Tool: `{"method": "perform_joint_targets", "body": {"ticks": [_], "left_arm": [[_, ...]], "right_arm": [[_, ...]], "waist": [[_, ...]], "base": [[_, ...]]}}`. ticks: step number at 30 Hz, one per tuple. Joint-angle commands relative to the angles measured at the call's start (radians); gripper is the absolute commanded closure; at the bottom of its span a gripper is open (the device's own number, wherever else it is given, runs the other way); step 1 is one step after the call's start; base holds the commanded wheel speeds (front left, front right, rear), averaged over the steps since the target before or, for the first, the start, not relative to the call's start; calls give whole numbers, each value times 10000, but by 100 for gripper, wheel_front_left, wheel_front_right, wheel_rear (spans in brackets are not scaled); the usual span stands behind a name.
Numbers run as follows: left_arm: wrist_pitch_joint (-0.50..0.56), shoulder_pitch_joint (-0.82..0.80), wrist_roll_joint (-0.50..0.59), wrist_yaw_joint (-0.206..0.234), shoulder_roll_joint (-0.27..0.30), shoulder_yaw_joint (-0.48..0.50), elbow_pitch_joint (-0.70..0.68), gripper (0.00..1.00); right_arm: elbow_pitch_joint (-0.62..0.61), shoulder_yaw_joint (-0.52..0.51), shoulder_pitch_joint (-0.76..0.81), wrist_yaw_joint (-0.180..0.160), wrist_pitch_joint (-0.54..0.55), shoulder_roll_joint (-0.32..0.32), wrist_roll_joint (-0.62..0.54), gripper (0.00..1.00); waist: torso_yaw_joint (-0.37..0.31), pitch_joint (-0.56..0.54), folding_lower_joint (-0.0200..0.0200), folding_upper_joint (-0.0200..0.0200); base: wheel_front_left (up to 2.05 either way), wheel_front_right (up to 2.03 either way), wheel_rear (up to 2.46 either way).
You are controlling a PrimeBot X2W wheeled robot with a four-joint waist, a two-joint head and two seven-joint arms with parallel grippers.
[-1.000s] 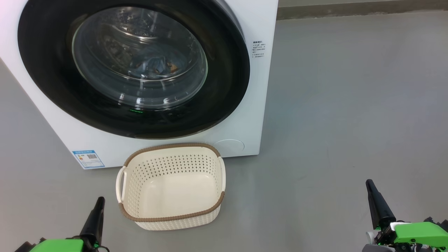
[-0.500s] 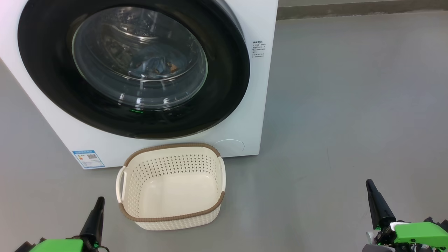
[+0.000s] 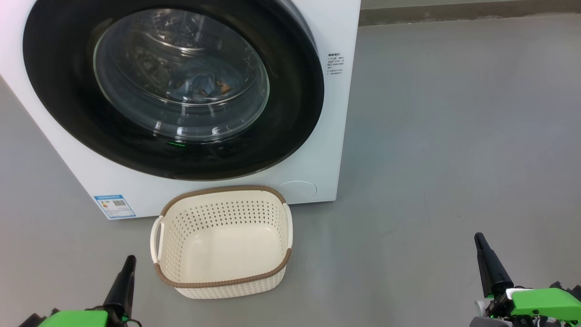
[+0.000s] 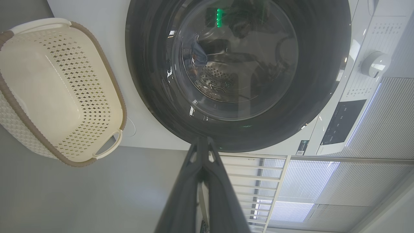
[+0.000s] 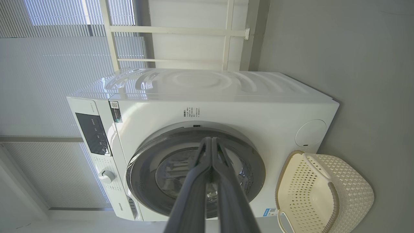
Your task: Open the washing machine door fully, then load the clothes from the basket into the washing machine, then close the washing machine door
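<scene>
Now | door (image 3: 292, 100) shut | clothes (image 3: 199, 86) blurry thru door | L claw (image 3: 130, 261), R claw (image 3: 479, 240) pinched, empty

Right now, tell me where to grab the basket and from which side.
Take the basket by its left handle, coming from the left with the left gripper: it stands upright and empty, and that open loop juts out on that side, probably slim enough to pinch.

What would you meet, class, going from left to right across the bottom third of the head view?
left pincer → basket → right pincer
</scene>
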Motion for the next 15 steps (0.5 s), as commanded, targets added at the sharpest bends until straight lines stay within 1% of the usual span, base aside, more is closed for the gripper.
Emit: {"method": "perform_joint_targets", "body": {"ticks": [1,15], "left_arm": [[33,-421,117,-29,109,352,-186,100],[43,-422,128,-29,101,364,-186,100]], "right_arm": [[-249,234,-404,16,85,-43,103,100],[-249,235,-404,16,85,-43,103,100]], "waist": [[0,0,0,0],[0,0,0,0]], "base": [[0,0,0],[0,0,0]]}}
